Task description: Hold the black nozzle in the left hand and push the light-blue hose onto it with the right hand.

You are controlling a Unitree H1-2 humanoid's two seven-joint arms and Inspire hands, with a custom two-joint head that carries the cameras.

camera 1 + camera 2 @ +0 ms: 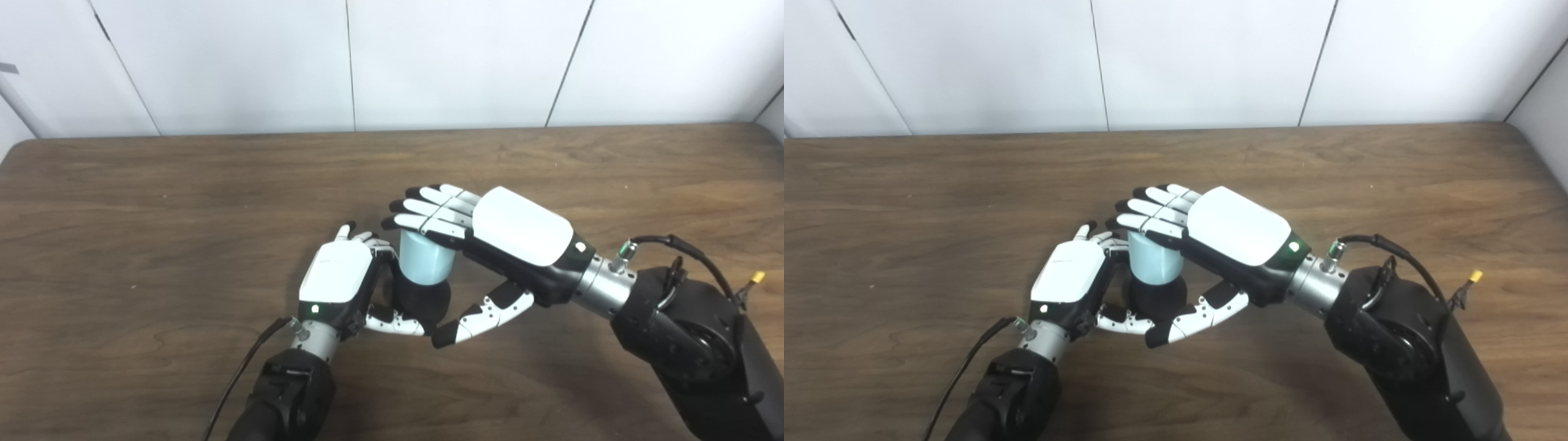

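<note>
The left hand (335, 280) is sitting low over the wooden surface (153, 245), palm turned toward the centre, with its fingers (358, 234) curling around the far side of the black nozzle (422, 301) and its thumb reaching under the near side, so the fingers are clamping on the nozzle. The black nozzle is standing upright between the two hands, directly to the right of the left fingers, and its lower end appears to be resting on or just above the surface; which one cannot be told. The light-blue hose (425, 258) is sitting upright on top of the nozzle, its lower rim touching the nozzle's dark body. The right hand (490, 245) is coming in from the right, its back facing up, with its fingers (429, 211) lying flat across the top of the hose and its thumb (484, 315) extending below, beside the nozzle. Whether the right fingers are actually gripping the hose or only pressing on its top cannot be told.
</note>
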